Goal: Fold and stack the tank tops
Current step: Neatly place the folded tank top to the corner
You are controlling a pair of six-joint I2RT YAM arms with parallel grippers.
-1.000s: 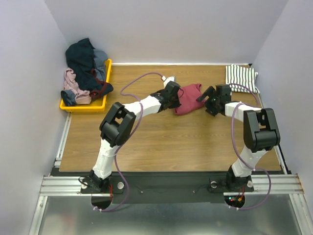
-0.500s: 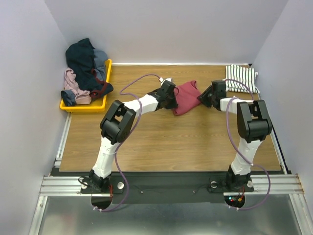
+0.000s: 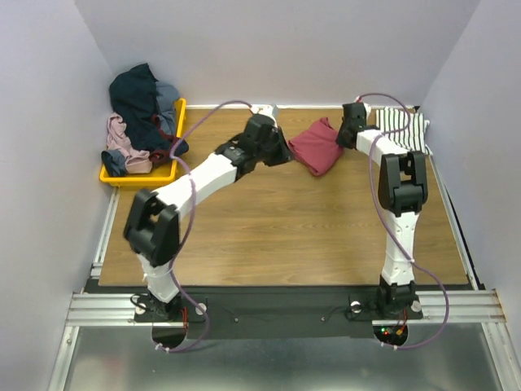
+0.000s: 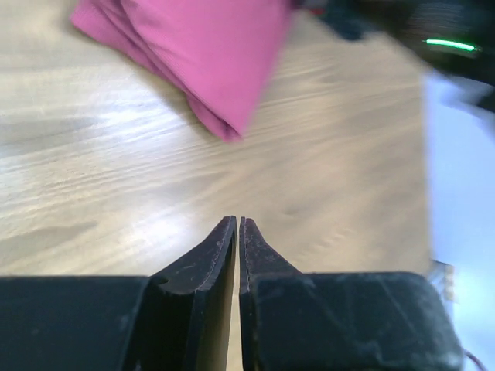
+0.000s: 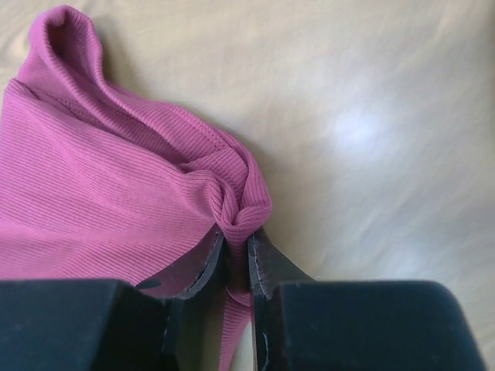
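1. Top external view.
   - Noted the dark red tank top (image 3: 317, 147) lying bunched on the table (image 3: 285, 236), at far centre.
   - Found the striped tank top (image 3: 403, 129) folded in the far right corner, close to the red one, with the right arm's wrist between them.
   - Observed the left gripper (image 3: 282, 153) just beside the left edge of the dark red tank top, and the right gripper (image 3: 343, 140) at its right edge.
   - Recorded a yellow tray (image 3: 177, 122) at far left, heaped with a pile of clothes (image 3: 138, 102).
   - Cannot tell from this height how either pair of fingers stands.

2. Left wrist view.
   - Found the left gripper (image 4: 237, 226) with its fingers pressed together and nothing between them, over the table (image 4: 100, 178).
   - Noted the dark red tank top (image 4: 201, 54) ahead, apart from the fingertips, with a folded edge turned toward the camera.

3. Right wrist view.
   - Found the right gripper (image 5: 236, 243) clamped on a bunched fold of the dark red tank top (image 5: 100, 178).
   - Noted ribbed cloth spreading to the left of the pinch, with the table (image 5: 371, 116) showing to the right.
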